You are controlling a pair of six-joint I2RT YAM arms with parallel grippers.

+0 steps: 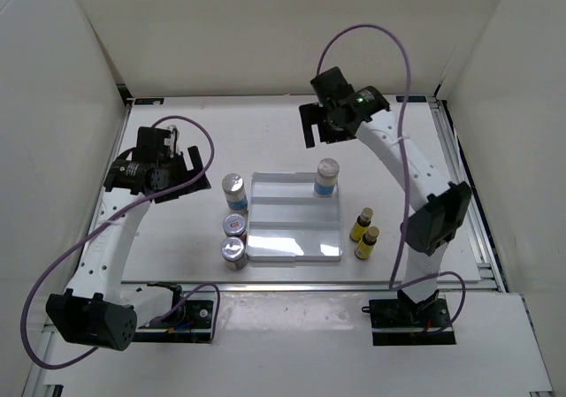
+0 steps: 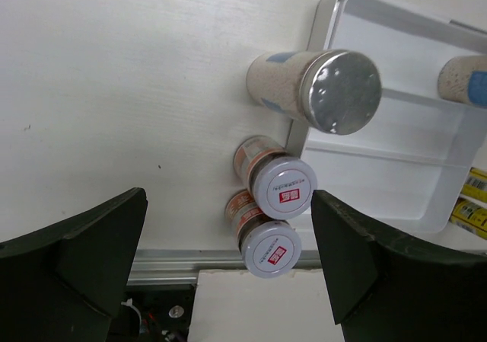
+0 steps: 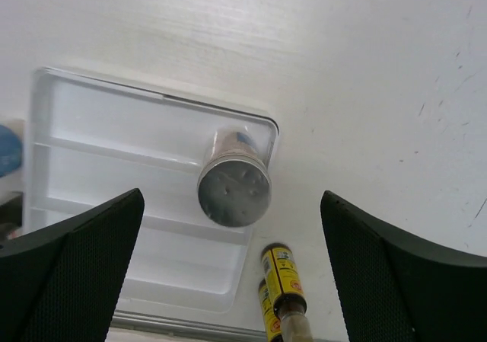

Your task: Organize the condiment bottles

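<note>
One tall silver-capped bottle (image 1: 327, 177) stands in the far right corner of the white ridged tray (image 1: 296, 251); it shows in the right wrist view (image 3: 234, 186). The other tall bottle (image 1: 234, 189) stands left of the tray, with two short reddish jars (image 1: 235, 226) (image 1: 234, 252) in front of it. The left wrist view shows the bottle (image 2: 319, 89) and the jars (image 2: 275, 180) (image 2: 265, 239). Two slim yellow bottles (image 1: 362, 224) (image 1: 367, 242) stand right of the tray. My left gripper (image 1: 181, 163) is open above the table left of the bottles. My right gripper (image 1: 314, 125) is open, raised behind the tray.
White walls enclose the table on three sides. A metal rail (image 1: 309, 284) runs along the table's near edge, with the arm bases in front of it. The tray's middle and near ridged rows (image 1: 294, 231) hold nothing.
</note>
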